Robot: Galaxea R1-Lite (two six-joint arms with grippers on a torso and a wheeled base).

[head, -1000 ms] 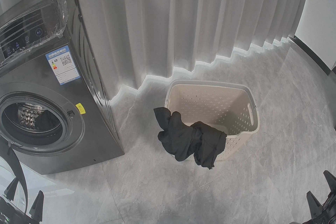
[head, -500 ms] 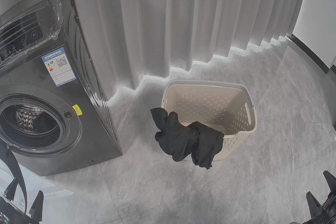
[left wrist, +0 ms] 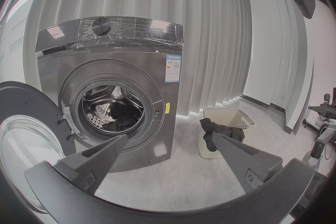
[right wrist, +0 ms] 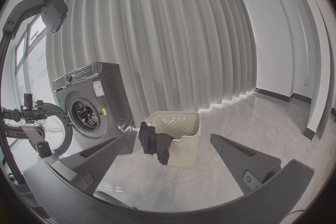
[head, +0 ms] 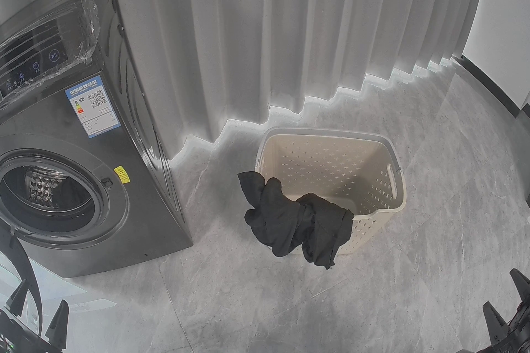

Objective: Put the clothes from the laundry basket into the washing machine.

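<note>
Head view: the washing machine (head: 83, 161) is cut off at the left edge, its drum (head: 47, 188) dim. Black clothes (head: 292, 219) drape over the laundry basket's (head: 331, 132) near-left rim, well ahead of the left gripper (head: 40, 301) and right gripper (head: 503, 293), both cropped at the near corners.

Left wrist view: the left gripper (left wrist: 168, 138) is spread wide and holds nothing. Dark laundry (left wrist: 120, 119) lies in the drum, and the basket stands far right.

Right wrist view: the right gripper (right wrist: 167, 139) is spread wide and bare, with the clothes (right wrist: 154, 142) well beyond it.

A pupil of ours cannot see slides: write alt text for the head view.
A black garment hangs over the near rim of a cream laundry basket on a grey floor before grey curtains. Left of it stands a washing machine, door open, dark clothing in its drum. The left gripper and right gripper are open at the bottom corners.
</note>
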